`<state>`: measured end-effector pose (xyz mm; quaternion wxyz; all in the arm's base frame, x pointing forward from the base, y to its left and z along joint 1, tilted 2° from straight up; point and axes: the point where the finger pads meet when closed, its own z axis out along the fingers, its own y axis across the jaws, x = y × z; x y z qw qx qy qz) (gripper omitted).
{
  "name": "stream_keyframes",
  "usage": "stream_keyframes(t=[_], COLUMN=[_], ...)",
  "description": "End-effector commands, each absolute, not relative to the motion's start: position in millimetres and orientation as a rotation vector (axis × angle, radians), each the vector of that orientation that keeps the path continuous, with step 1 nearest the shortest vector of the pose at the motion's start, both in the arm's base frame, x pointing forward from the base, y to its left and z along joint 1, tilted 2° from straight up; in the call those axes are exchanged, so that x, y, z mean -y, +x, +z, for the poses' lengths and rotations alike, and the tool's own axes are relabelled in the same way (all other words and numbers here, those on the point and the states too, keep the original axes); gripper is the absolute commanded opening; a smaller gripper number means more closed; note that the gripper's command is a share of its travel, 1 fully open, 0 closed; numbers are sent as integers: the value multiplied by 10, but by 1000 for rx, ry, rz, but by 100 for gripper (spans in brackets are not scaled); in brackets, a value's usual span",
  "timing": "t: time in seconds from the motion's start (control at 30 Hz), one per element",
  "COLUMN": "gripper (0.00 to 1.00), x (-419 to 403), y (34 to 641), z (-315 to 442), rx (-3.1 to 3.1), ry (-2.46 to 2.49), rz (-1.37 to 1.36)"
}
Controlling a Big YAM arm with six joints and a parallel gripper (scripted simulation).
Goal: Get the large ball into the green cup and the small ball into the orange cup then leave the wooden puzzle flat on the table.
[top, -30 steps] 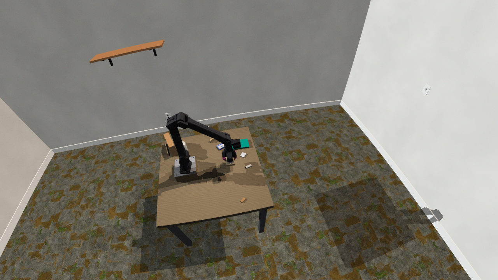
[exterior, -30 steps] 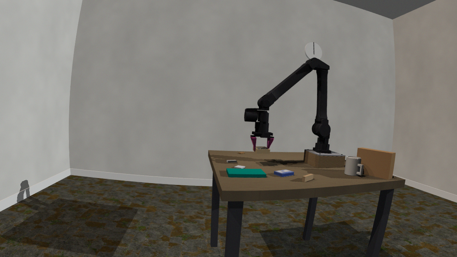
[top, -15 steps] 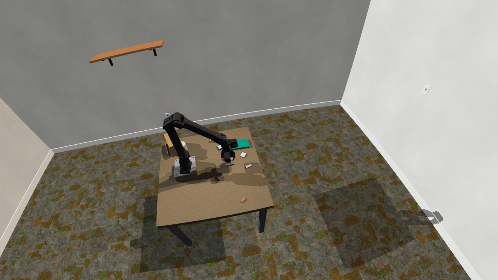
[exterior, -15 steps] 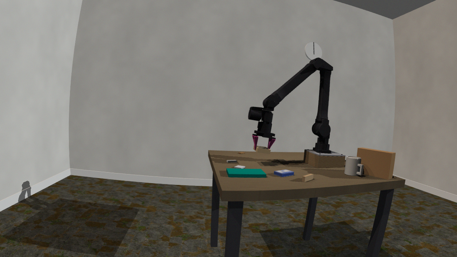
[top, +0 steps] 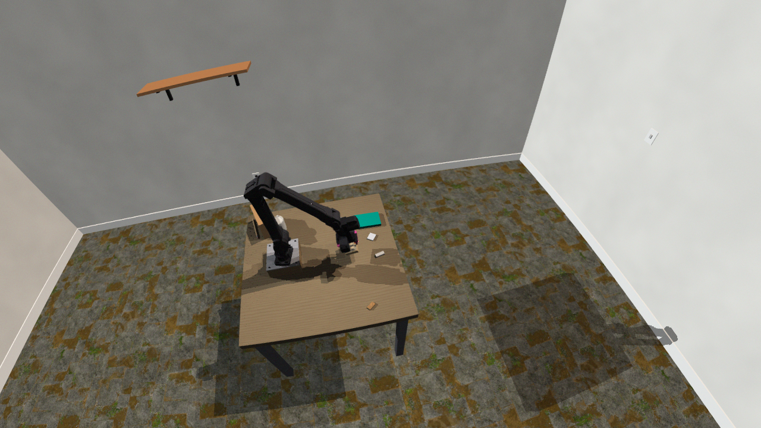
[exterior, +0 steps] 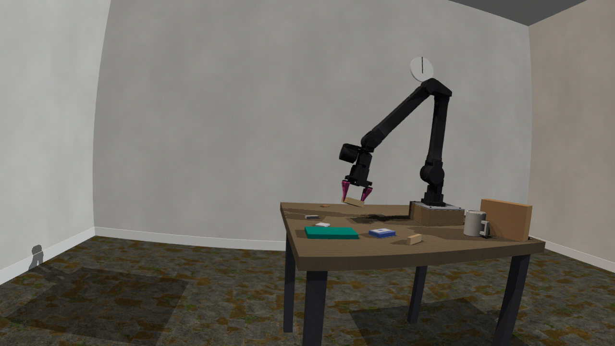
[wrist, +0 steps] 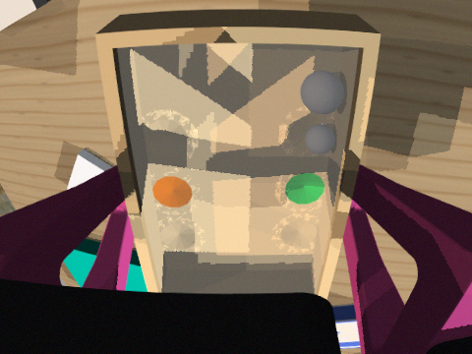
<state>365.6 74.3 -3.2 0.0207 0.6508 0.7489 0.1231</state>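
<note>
My gripper [wrist: 238, 175] [exterior: 356, 193] [top: 348, 246] is shut on the wooden puzzle [wrist: 108, 105] [exterior: 352, 201], gripping its two long sides. It holds the puzzle tilted a little above the table [exterior: 387, 254] [top: 298, 311]. In the wrist view, under the clear cover, the large grey ball lies in the far right corner. The small grey ball lies just below it. The green cup [wrist: 306, 188] is on the right, just below the small ball. The orange cup [wrist: 172, 191] is on the left. Both cups look empty.
On the table lie a teal slab [exterior: 331, 232] [top: 368, 219], a blue and white card [exterior: 381, 232], a small wood block [exterior: 414, 239], two small white pieces [exterior: 322, 224] [exterior: 311, 216] and an orange block [top: 371, 305]. A white mug [exterior: 474, 222] and a brown box [exterior: 506, 218] stand beside the arm's base [exterior: 435, 213].
</note>
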Motion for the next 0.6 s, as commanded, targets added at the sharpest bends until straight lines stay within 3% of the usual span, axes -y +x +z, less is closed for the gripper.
stream_keyframes(t=[0.0, 0.33, 0.57], gripper=[69, 69, 69], x=[-686, -670, -775], y=[3740, 3731, 3899], z=[6, -38, 97], rx=[-2327, -2368, -2379], ry=[1986, 2025, 2030], rz=[451, 590, 418])
